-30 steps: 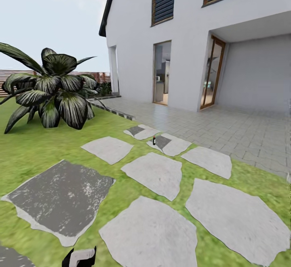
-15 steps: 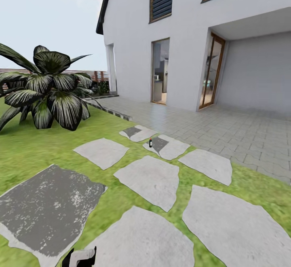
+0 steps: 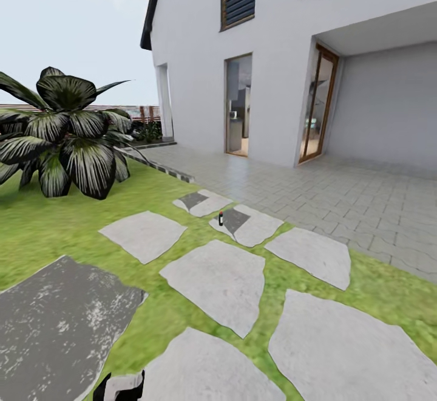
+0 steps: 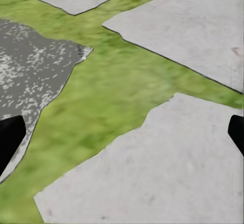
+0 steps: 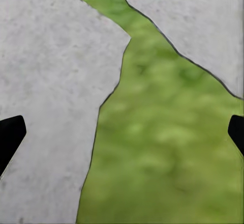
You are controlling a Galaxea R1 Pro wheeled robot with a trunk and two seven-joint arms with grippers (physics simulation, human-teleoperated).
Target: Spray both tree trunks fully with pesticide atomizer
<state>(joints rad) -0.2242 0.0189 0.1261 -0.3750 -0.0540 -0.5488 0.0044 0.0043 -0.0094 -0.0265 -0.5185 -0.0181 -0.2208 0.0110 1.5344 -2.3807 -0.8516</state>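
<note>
**Atomizer stands upright among the stepping stones**

Green grass [image 3: 54, 237] spreads before a white house [image 3: 279, 61], broken by flat stepping stones [image 3: 215, 282] and bordered by grey paving [image 3: 340, 200]. Well ahead, the pesticide atomizer [image 3: 221, 219] stands upright at the edge of a far stone. A broad-leaved striped plant [image 3: 67, 137] grows at the left. The left gripper [image 4: 122, 137] and right gripper [image 5: 122, 137] hang over stone and grass, jaws spread wide, holding nothing.

A white house [image 3: 279, 54] rises ahead of me, grey paving [image 3: 340, 200] spreading from its glass doors [image 3: 315, 106]. Left of the house sprawls a broad striped-leaf plant [image 3: 67, 133], a slatted fence [image 3: 130, 111] behind it. Nearer than the paving, pale stepping stones [image 3: 215, 279] lie scattered, one dark slab [image 3: 57, 328] among them.
</note>
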